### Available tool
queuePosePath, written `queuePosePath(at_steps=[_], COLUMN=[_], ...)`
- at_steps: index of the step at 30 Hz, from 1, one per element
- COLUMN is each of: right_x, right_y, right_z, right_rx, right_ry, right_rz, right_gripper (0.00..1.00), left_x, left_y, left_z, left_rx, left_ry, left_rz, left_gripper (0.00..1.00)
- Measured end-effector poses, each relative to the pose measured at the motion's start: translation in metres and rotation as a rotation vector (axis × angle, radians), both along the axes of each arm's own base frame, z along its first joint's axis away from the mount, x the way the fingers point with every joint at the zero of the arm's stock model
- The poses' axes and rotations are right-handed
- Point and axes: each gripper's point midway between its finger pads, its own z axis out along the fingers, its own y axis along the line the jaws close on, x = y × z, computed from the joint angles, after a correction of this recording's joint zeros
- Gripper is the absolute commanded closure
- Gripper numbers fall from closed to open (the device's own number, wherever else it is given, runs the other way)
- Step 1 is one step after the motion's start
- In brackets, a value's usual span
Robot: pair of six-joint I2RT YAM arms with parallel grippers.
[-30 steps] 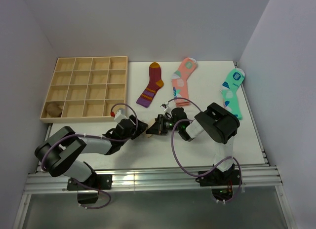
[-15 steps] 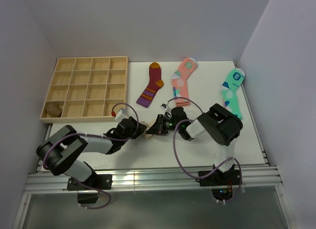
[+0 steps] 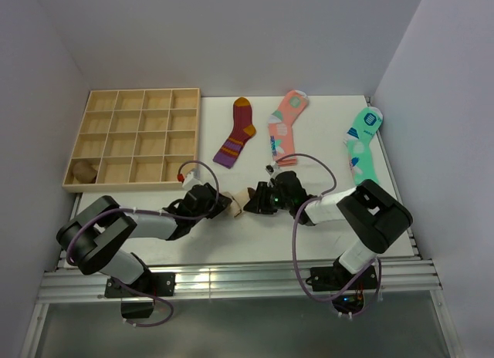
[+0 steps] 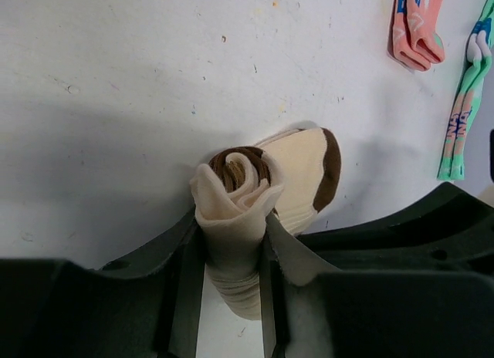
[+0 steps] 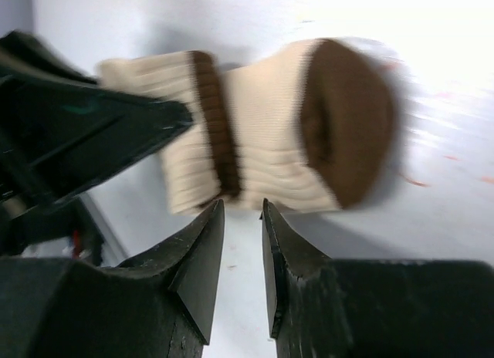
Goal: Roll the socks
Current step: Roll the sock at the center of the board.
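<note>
the left gripper point(image 4: 231, 246) is clamping the beige sock point(image 4: 301, 165), its two dark fingers point(image 4: 184, 288) pressing on either side of the rolled part. the right gripper point(image 5: 242, 219) is hovering just beside the sock, at its 3 o'clock in the top view. its jaws are standing narrowly apart with nothing between them. the sock is lying on the white table point(image 3: 231, 246) near the middle, at about 6 o'clock from the maroon striped sock point(image 3: 238, 133) and between the two grippers.

the roll is looking only partly made. a spiral of cream rib is curling round the dark brown band at its core, and the flat foot with its brown toe cap is trailing out toward 2 o'clock in the left wrist view. to finish it well, i am judging that the left gripper should be holding the coil firmly enough that the knit is not springing open. meanwhile the right one should be taking the loose toe end and wrapping it snugly round, edges lined up. squeezing too hard is likely flattening the coil, and too slack a hold is probably letting the ribbing unwind.

the fabric is reading as soft, stretchy, matte ribbed knit, limp where flat and plump where coiled. the table is looking hard, smooth and faintly speckled, so the sock is likely sliding rather than catching.
</note>
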Motion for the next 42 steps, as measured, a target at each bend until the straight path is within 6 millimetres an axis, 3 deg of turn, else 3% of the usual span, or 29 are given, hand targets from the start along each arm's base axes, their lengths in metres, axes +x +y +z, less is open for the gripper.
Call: queuePosePath(at_steps=[4,21,27,33,36,42], right_x=[0.004,0.045,0.040,0.017,0.005,0.005], right_y=[-0.014,-0.014,-0.021,0.006,0.020,0.035], right_z=[-0.015,-0.016,-0.006,0.026,0.024,0.020], right_rx=[-0.075,-0.117,-0.185,-0.174,-0.187,-0.201], right_ry=[0.019,0.008,-0.057,-0.163,-0.158,-0.136], right_rz=[-0.054,-0.095,-0.103,-0.036,0.008,0.029], right_gripper=[0.70,0.74,0.66,0.65,0.65,0.66], left_x=[0.000,-0.003,-0.002,0.000,0.000,0.000], left_y=[0.001,0.023,0.027,0.027,0.027,0.028], left_z=[0.000,0.002,0.003,0.002,0.003,0.002], left_rx=[0.007,0.099,0.135,0.163,0.172,0.188], left_ry=[-0.002,-0.002,0.010,0.026,0.031,0.037], left_rz=[0.000,0.032,0.046,0.049,0.048,0.051], left_gripper=[1.00,1.00,1.00,1.00,1.00,1.00])
